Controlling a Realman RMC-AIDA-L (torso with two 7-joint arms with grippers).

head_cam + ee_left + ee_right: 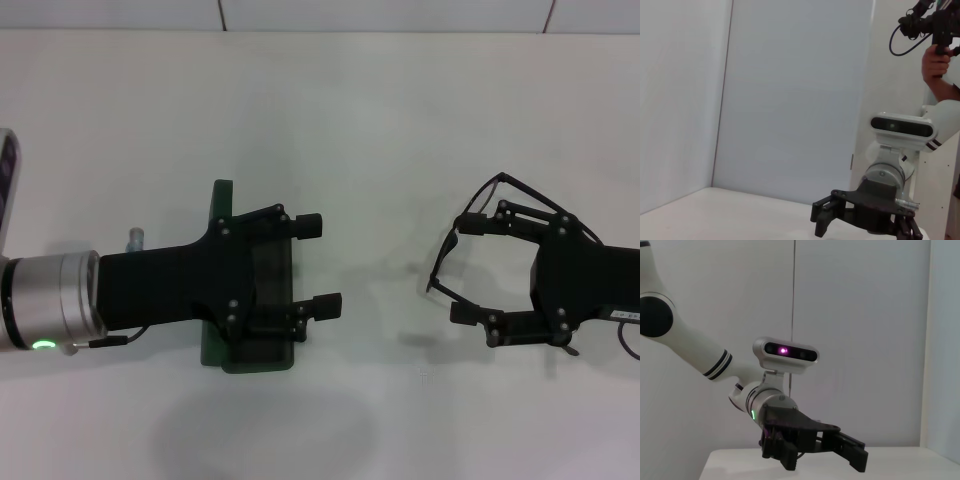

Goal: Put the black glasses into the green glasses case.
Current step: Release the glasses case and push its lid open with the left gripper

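The green glasses case (222, 205) lies left of the table's middle, mostly covered by my left gripper (318, 266). That gripper hovers over the case with its fingers wide apart and nothing between them. It also shows in the right wrist view (840, 447). The black glasses (443, 253) lie on the right side of the table. My right gripper (467, 268) is open over them, its fingers spread on either side of the thin frame, and it covers part of them. The left wrist view shows this gripper (862, 220) from afar.
The white table (370, 120) runs back to a wall. A small grey metal part sticks out from my left gripper. My left wrist camera shows at the far left edge. A person's hand (935, 62) holds a controller behind the robot.
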